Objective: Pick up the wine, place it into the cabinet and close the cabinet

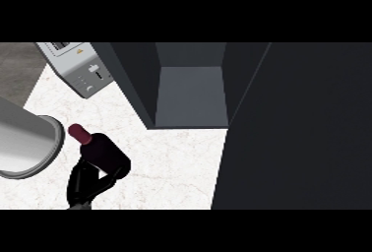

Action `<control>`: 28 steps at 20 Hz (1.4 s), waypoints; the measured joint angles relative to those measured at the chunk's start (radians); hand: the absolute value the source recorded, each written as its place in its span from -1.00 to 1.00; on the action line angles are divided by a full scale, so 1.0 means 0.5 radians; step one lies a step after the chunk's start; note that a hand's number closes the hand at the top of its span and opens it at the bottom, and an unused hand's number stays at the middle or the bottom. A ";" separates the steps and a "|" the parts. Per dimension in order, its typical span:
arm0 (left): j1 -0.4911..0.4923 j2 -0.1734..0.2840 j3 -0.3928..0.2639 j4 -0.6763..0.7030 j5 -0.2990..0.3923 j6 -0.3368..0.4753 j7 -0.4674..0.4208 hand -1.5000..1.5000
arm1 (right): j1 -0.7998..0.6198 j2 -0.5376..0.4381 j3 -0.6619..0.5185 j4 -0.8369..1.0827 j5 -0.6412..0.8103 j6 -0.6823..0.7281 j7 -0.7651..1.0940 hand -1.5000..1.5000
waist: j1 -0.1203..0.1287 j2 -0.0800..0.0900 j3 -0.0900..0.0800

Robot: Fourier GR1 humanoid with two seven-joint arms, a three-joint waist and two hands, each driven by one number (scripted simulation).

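Left hand [91,179] curled round our wine [102,150], neck tilted up-left, poised left of the open cabinet [190,96] for loading.

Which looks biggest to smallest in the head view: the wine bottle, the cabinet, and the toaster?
1. Cabinet, with its open door, looks by far the largest.
2. Toaster and wine bottle look about alike; the bottle sits nearer the camera, so I won't rank them.

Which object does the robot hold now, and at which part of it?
The left hand holds the wine bottle, with its fingers curled round the lower body; the red-capped neck points up-left, free.
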 measured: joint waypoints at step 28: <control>-0.150 -0.100 -0.482 -0.557 -0.396 0.318 -0.217 1.00 | 0.096 -0.013 -0.019 0.018 -0.015 0.010 -0.062 -1.00 | 0.022 -0.006 0.003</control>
